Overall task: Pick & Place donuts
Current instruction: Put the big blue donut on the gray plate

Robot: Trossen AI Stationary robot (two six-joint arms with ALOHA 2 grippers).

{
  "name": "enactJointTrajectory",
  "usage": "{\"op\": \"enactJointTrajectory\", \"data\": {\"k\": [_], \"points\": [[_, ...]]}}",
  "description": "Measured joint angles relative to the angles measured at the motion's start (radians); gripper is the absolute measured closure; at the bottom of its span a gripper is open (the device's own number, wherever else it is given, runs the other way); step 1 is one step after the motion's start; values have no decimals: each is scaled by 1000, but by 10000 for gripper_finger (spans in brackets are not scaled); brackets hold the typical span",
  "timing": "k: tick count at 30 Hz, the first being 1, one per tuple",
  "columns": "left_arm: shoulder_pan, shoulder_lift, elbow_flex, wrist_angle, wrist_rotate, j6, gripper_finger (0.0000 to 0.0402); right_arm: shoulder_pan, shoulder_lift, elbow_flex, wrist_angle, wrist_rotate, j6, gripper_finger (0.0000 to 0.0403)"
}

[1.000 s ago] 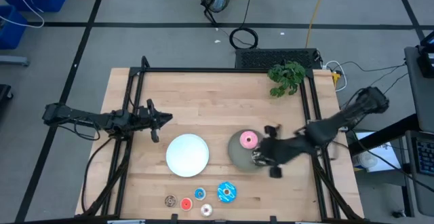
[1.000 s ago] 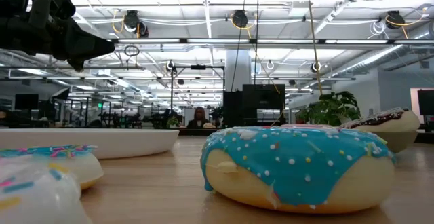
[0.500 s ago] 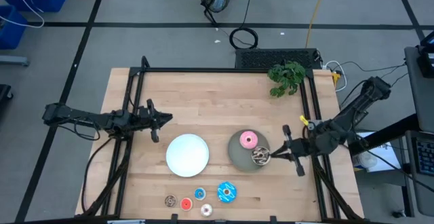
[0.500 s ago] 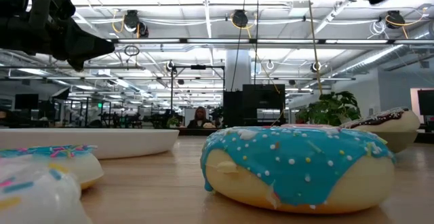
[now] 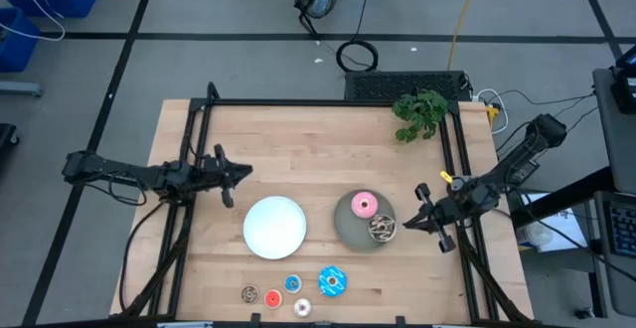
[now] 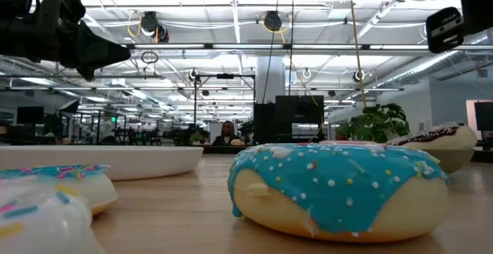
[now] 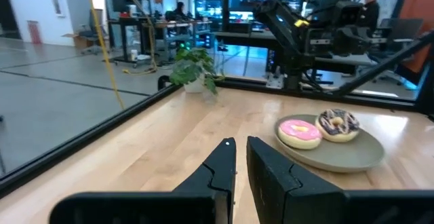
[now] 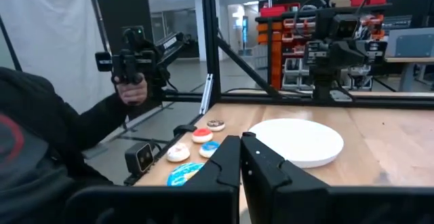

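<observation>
Pink donut (image 5: 365, 205) and dark sprinkled donut (image 5: 382, 229) lie on the grey plate (image 5: 347, 228); right gripper (image 5: 406, 224) beside its rim, fingers shut, empty; white plate (image 5: 274, 227) and potted plant (image 5: 419, 113) nearby; left gripper (image 5: 248, 172) fingers nearly closed, empty

I see a pink donut (image 5: 365, 205) and a dark brown donut with white sprinkles (image 5: 382, 229) on my grey plate (image 5: 346, 225). Beside that plate sits a white plate (image 5: 274, 227). In front of the white plate lies a blue donut with white dots (image 5: 332, 281).
</observation>
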Motion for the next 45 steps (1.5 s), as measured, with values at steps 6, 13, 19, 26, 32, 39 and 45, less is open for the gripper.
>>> {"op": "enactJointTrajectory", "data": {"k": [6,13,19,26,32,39,45], "points": [[0,0,0,-2,-17,0,360,0,1,-5,13,0,-16,403],[0,0,0,-1,-17,-1,360,0,3,-1,23,144,-51,403],[0,0,0,0,-17,-1,360,-1,108,107,-78,260,-22,403],[0,0,0,2,-44,-1,360,-45,404,449,-331,260,33,403],[0,0,0,2,-44,-3,360,-152,709,789,-546,115,76,403],[0,0,0,0,-44,-1,360,-258,1036,1175,-836,-159,129,403],[0,0,0,0,-44,5,360,-279,1288,1548,-1212,-230,160,403]]}}
